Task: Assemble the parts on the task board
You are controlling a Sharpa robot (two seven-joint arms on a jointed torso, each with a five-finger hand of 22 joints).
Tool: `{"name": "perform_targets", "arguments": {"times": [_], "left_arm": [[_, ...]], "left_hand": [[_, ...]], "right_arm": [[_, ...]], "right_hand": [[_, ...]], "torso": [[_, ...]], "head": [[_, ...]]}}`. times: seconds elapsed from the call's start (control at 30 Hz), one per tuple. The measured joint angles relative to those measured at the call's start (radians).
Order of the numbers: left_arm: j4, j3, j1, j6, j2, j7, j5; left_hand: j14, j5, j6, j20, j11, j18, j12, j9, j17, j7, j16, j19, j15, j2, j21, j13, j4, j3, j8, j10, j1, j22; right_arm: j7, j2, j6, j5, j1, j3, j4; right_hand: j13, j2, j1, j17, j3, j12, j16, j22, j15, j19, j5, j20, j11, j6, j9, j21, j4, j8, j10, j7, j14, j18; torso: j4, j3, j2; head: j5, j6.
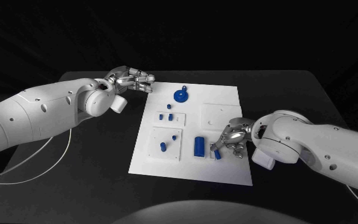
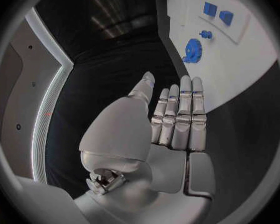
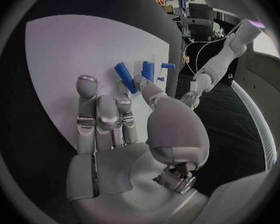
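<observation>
Both hands at the task board (image 1: 224, 169), parts lying on it.

Left hand (image 1: 131, 80), fingers straight and apart, holding nothing, hovers off the board's 11 o'clock corner near the blue gear (image 1: 181, 96). Right hand (image 1: 233, 138), at 4 o'clock, pinches a small blue part (image 3: 125, 77) beside the blue cylinder (image 1: 199, 146).

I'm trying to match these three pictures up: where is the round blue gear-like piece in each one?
Head view: the blue gear lies at the far end of the white task board.
Left wrist view: the gear lies beyond the left robot hand.
Right wrist view: not seen.
Shared landmark: the task board.
</observation>
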Motion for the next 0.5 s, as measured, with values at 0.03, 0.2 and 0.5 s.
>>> {"name": "perform_targets", "arguments": {"times": [0.03,0.2,0.5], "left_arm": [[0.000,0.000,0.000,0.000,0.000,0.000,0.000],[0.000,0.000,0.000,0.001,0.000,-0.001,0.000],[-0.001,0.000,0.000,0.002,0.001,-0.002,0.000]], "left_hand": [[0.000,0.000,0.000,0.000,0.000,0.000,0.000,0.000,0.000,0.000,0.000,0.000,0.000,0.000,0.000,0.000,0.000,0.000,0.000,0.000,0.000,0.000],[0.000,0.000,0.000,0.000,0.000,0.000,0.000,0.000,0.000,0.000,0.000,0.000,0.000,0.000,0.000,0.000,0.000,0.000,0.000,0.000,0.000,0.000],[0.000,0.000,0.000,0.000,0.000,0.000,0.000,0.000,0.000,0.000,0.000,0.000,0.000,0.000,0.004,0.000,0.000,0.000,0.000,0.000,0.000,-0.004]], "right_arm": [[0.000,0.000,0.000,-0.001,0.000,0.000,0.000],[0.000,0.000,0.001,-0.003,0.000,0.000,0.001],[0.000,0.003,0.003,-0.011,0.000,-0.001,-0.002]], "right_hand": [[0.000,0.006,0.006,0.000,-0.004,0.000,0.000,0.000,0.000,0.000,0.000,0.000,-0.001,0.000,0.000,0.001,0.004,0.000,0.001,0.000,0.000,0.000],[0.003,0.011,0.011,0.004,-0.019,0.004,0.005,-0.002,0.000,0.000,-0.029,0.000,-0.002,0.000,-0.004,0.008,0.019,0.000,0.002,0.000,0.000,0.000],[0.007,0.022,0.000,0.010,-0.027,0.008,0.016,-0.002,0.000,0.000,-0.097,0.000,-0.006,0.007,-0.010,0.022,0.061,0.000,0.009,-0.003,0.000,0.000]], "torso": [[0.0000,0.0000,0.000],[0.0001,0.0000,0.000],[0.0004,-0.0001,0.000]], "head": [[0.000,0.000],[0.000,0.000],[0.001,-0.001]]}}
